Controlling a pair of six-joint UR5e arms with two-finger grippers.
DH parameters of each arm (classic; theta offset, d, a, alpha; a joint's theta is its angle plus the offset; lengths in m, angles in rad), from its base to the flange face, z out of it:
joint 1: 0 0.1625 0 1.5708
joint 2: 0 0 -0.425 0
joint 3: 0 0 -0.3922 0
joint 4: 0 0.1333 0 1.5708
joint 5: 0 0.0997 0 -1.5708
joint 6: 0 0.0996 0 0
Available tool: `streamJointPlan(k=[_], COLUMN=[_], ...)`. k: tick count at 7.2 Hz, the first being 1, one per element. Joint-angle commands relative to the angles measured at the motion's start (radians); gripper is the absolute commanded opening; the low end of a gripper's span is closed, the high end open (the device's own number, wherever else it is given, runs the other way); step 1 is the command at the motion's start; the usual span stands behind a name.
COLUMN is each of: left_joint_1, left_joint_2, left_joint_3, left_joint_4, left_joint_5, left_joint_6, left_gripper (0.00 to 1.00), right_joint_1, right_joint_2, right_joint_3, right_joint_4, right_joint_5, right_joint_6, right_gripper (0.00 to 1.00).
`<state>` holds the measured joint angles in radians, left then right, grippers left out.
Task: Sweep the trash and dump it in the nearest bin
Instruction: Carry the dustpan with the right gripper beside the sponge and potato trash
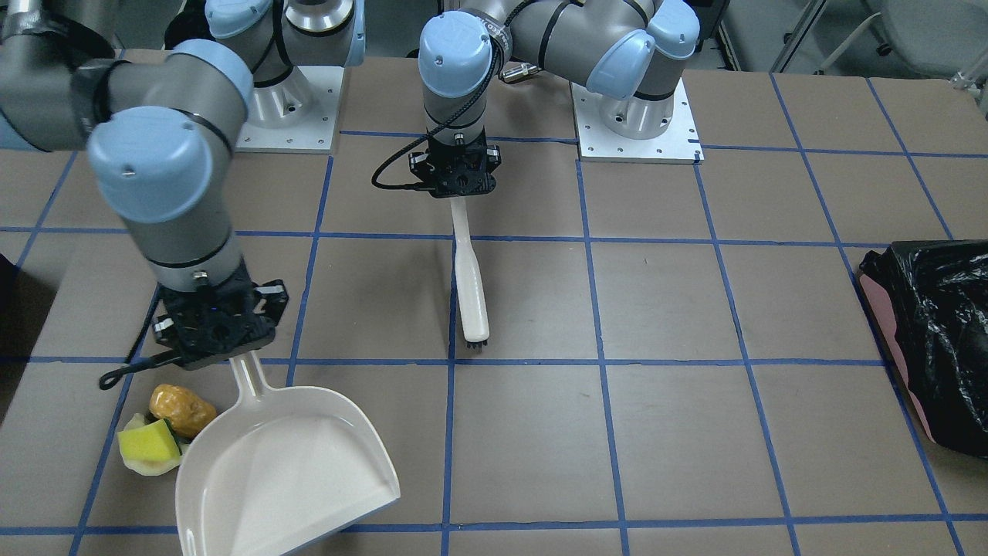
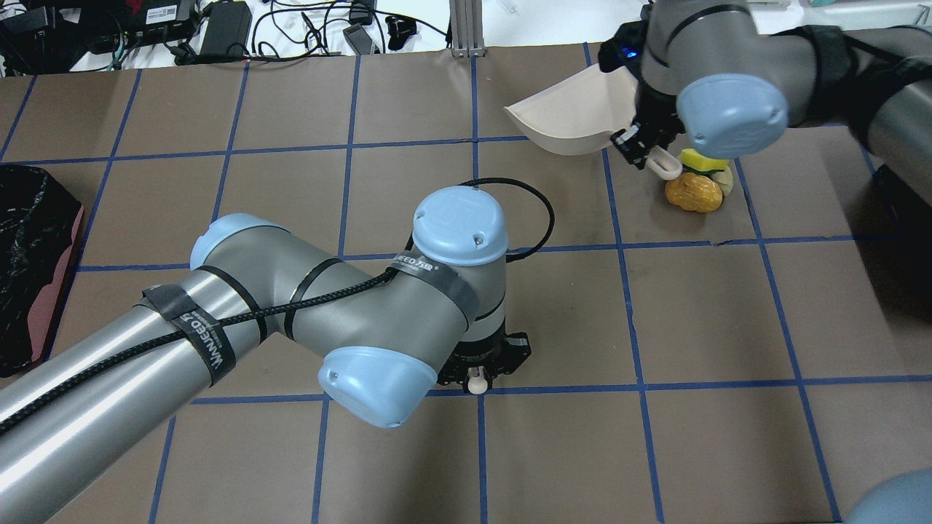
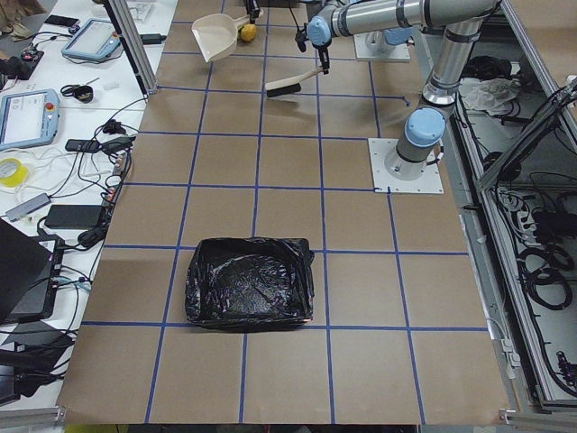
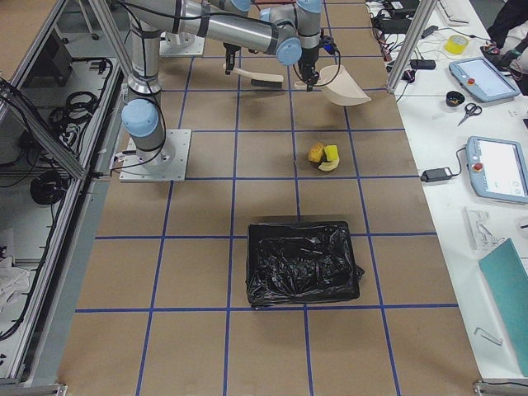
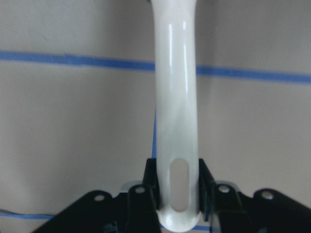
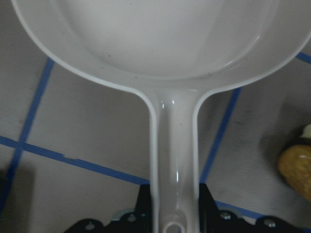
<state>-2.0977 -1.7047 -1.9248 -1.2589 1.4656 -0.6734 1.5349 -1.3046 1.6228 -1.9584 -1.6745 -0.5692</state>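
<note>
The right gripper (image 1: 228, 349) is clamped on the handle of the stiff, light dustpan (image 1: 285, 471). The left gripper (image 1: 461, 191) grips the brush (image 1: 471, 286) by its handle. The trash (image 1: 166, 428) lies on the table just beside the pan's rim: a glossy lump (image 1: 182, 408) that probably rolls, a soft sponge (image 1: 148, 444) and a flimsy scrap (image 1: 150, 466). The strap (image 2: 200, 331) on the left arm has lettering, but it cannot be read with certainty.

Brown table (image 1: 664, 309), blue tape grid (image 1: 656, 361)
</note>
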Motion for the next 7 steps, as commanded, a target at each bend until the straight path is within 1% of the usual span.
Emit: streamJointPlan(k=[1, 2, 3, 4, 5, 6, 7], left_joint_1=[0.024, 0.025, 0.037, 0.057, 0.076, 0.077, 0.079], left_joint_2=[-0.004, -0.018, -0.027, -0.036, -0.058, -0.09, -0.134], left_joint_3=[0.018, 0.038, 0.056, 0.064, 0.072, 0.114, 0.178], left_joint_4=[0.044, 0.058, 0.117, 0.175, 0.205, 0.207, 0.205], left_joint_5=[0.077, 0.131, 0.157, 0.171, 0.161, 0.142, 0.095], left_joint_6=[0.008, 0.046, 0.057, 0.055, 0.051, 0.042, 0.01], left_gripper=[0.0, 0.0, 0.0, 0.0, 0.0, 0.0, 0.0], right_joint_1=[-0.2, -0.257, -0.298, -0.33, -0.39, -0.454, -0.51], right_joint_2=[-0.03, -0.031, -0.039, -0.047, -0.047, -0.045, -0.044], right_joint_3=[0.002, 0.002, 0.002, 0.0, -0.001, -0.004, -0.011], right_joint_4=[0.05, 0.05, 0.047, 0.043, 0.042, 0.036, 0.029], right_joint_5=[-0.007, -0.028, -0.06, -0.073, -0.077, -0.076, -0.076], right_joint_6=[-0.424, -0.604, -0.721, -0.85, -0.964, -1.101, -1.201], right_gripper=[0.0, 0.0, 0.0, 0.0, 0.0, 0.0, 0.0])
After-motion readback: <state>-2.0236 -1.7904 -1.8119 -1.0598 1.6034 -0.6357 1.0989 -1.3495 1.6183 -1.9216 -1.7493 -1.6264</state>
